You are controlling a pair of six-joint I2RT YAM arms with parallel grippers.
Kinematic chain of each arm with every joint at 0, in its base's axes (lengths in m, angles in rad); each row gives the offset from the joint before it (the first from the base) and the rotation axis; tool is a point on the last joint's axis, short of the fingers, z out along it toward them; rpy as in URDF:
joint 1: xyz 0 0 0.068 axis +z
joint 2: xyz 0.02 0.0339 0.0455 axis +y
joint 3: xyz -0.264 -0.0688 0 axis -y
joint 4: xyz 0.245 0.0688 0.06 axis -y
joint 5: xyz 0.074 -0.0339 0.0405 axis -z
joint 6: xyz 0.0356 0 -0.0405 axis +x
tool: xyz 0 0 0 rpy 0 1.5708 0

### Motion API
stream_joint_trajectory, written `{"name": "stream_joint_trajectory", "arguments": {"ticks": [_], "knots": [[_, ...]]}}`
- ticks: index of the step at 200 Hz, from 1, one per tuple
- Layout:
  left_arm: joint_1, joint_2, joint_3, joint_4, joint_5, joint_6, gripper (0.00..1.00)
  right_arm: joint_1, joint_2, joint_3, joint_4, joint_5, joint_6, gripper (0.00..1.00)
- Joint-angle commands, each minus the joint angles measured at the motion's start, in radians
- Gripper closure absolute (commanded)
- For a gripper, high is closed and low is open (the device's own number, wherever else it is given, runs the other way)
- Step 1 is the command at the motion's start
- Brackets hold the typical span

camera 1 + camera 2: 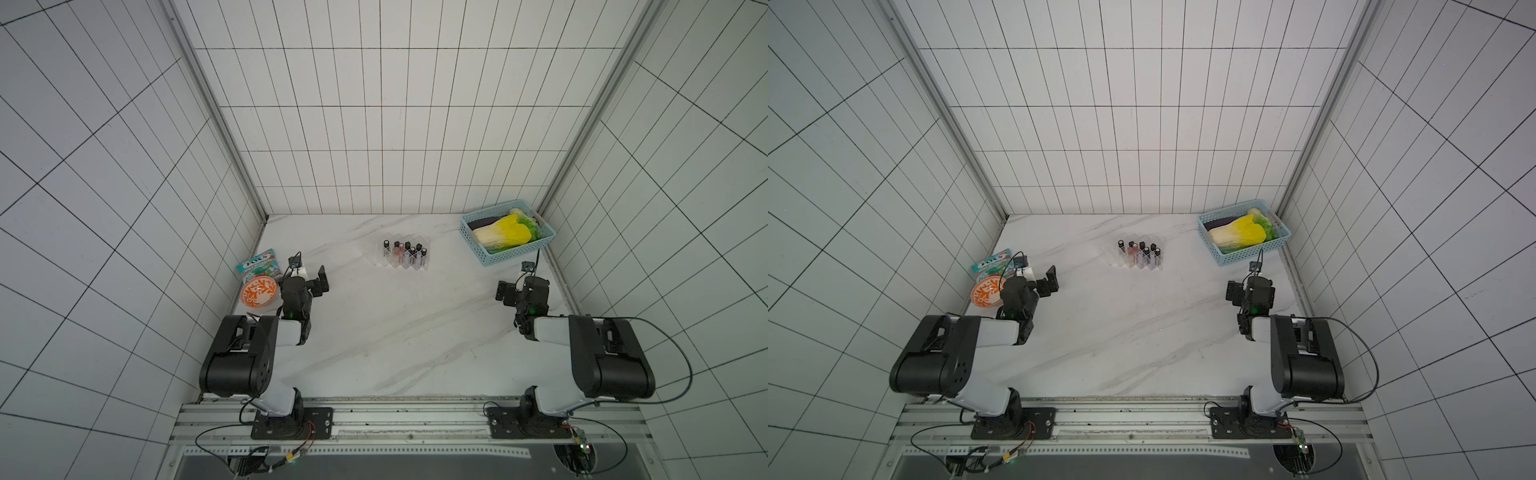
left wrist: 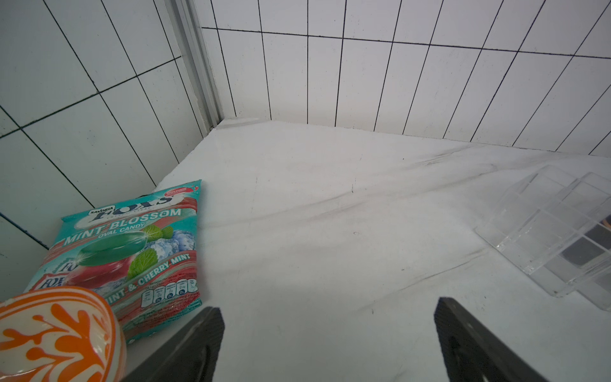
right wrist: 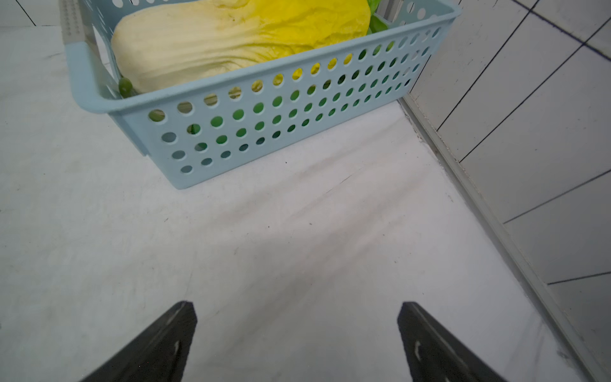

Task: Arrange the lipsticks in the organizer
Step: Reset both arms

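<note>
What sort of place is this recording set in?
Probably a lab test cell, not a real home: white tiled walls box in a marble-look tabletop, and the left arm and right arm are bolted to an aluminium rail.

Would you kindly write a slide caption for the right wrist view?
Open right tool above the marble table, facing a light blue perforated basket holding a yellow cabbage.

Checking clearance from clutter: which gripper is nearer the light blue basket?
Right. The right gripper hangs open just short of the light blue basket, not touching it. The left gripper is at the opposite side, beside the orange patterned bowl.
</note>
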Motion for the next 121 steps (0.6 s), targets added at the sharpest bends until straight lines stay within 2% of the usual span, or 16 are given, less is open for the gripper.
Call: {"name": "stream_joint_trajectory", "arguments": {"ticks": [1,9,121], "knots": [[0.031,-0.002,0.039,-0.045,0.035,-0.017,0.02,-0.007,-0.003,-0.012,0.129,-0.033,0.007,0.01],[0.037,-0.002,0.040,-0.048,0.047,-0.019,0.02,-0.012,-0.001,0.009,0.084,-0.041,0.015,0.01],[0.037,-0.004,0.040,-0.047,0.045,-0.019,0.02,-0.017,0.003,0.008,0.093,-0.049,0.015,0.01]]}}
